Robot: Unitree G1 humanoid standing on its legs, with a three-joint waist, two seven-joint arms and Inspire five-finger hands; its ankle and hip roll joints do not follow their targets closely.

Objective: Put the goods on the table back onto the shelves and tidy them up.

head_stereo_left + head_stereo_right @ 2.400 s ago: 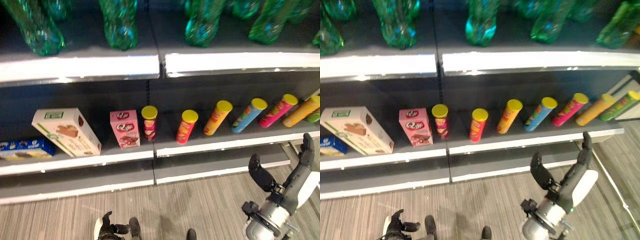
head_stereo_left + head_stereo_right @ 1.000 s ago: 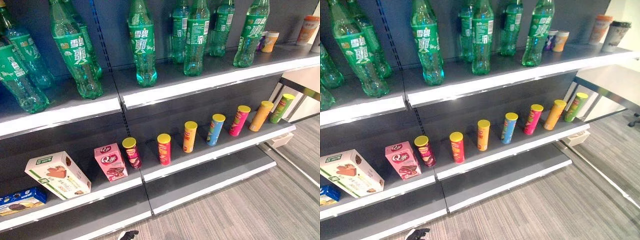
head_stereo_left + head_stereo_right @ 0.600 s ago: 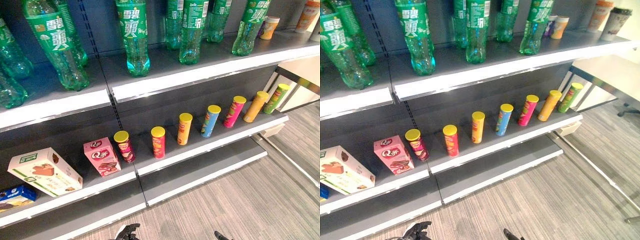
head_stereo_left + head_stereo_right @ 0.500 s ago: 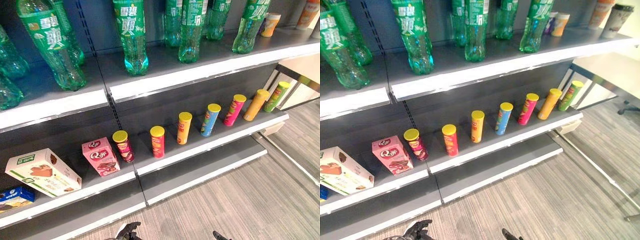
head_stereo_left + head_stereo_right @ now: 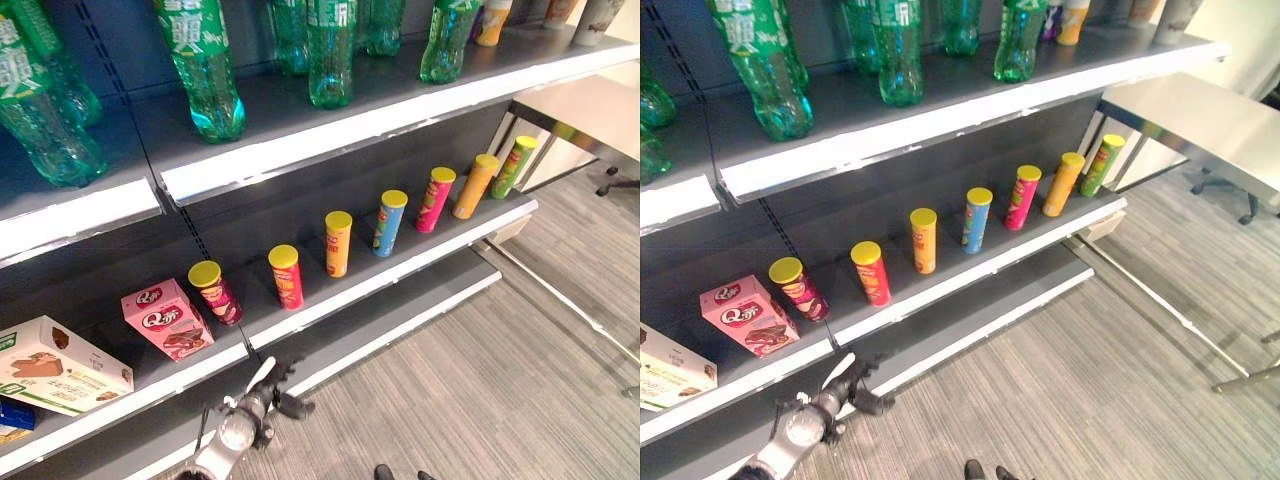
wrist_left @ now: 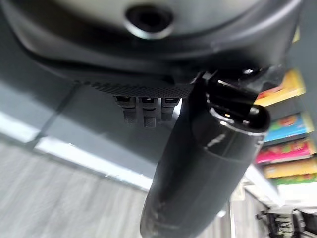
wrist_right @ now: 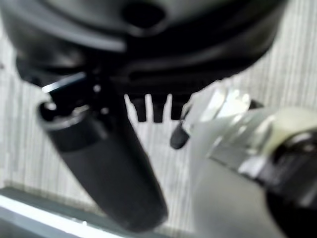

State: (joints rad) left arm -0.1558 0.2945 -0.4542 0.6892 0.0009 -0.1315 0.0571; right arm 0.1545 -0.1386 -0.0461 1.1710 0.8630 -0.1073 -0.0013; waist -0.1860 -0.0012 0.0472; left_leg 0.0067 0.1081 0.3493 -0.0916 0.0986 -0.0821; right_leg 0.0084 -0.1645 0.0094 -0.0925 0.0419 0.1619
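Left hand low in front of the bottom shelf, fingers straight and relaxed, holding nothing. Right hand over the carpet, thumb and fingers loosely extended, also empty. Just beyond the left hand, pink box and a row of snack tubes running away rightward. Farther up, green bottles. Well off to the right, grey table.

Dark grey shelves with white front edges, grey striped carpet floor, pale counter on metal legs at right, perhaps a chair base beyond
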